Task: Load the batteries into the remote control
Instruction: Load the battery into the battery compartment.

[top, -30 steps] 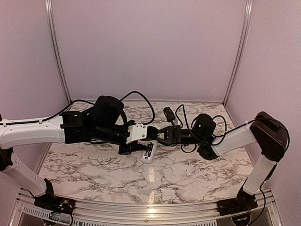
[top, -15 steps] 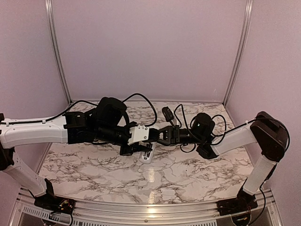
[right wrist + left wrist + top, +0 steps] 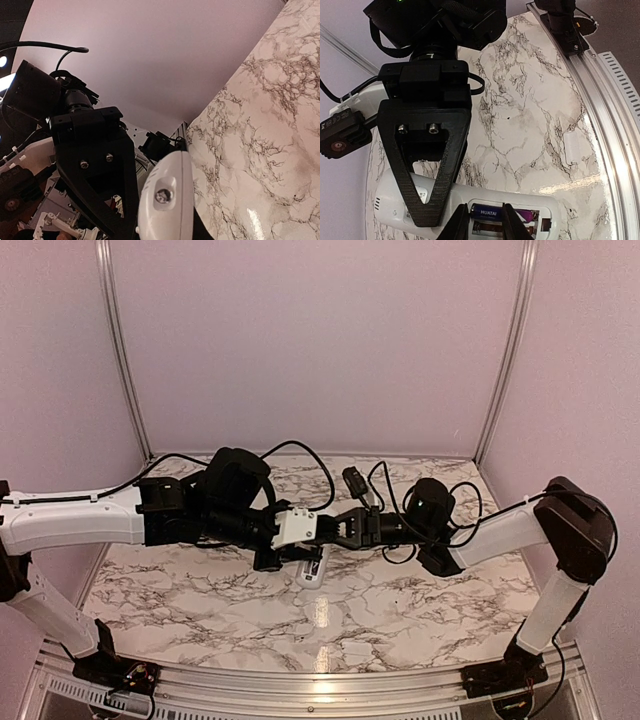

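Left end effector [image 3: 485,220] pinches the battery [image 3: 487,213]. It should be seated level while right end effector [image 3: 422,210] clamps the remote control [image 3: 485,195] at its 12 o'clock end.

White remote control [image 3: 495,195], dark-blue battery [image 3: 487,214], black fingers [image 3: 462,228], white table [image 3: 530,110] veined grey-brown.

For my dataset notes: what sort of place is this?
Probably a lab robot test cell: plain lilac walls with aluminium posts, a marble-patterned tabletop, a left arm and right arm bolted at its edge.
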You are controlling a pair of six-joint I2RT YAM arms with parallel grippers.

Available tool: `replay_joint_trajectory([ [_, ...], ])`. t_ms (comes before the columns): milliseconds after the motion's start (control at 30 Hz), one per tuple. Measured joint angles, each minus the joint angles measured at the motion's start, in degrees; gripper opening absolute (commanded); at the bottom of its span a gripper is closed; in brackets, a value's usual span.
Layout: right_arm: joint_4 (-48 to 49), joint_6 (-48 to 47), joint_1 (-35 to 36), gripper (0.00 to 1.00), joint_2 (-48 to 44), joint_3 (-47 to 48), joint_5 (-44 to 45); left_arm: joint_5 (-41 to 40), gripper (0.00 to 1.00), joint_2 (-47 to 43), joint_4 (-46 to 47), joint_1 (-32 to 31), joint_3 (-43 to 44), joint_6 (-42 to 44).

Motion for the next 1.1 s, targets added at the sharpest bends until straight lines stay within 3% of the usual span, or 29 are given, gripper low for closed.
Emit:
replay_joint_trajectory([
  [400, -2.01, -0.50, 0.00, 0.00, 0.00, 0.68, -0.26, -2.84, 0.12, 0.11, -0.22, -1.03, 0.00, 1.36],
  [1100, -6.71, -1.81, -0.24, 0.00, -1.75, 0.68, -0.39, -4.94, 0.08, 1.14, 0.46, -1.95, 0.00, 2.16],
])
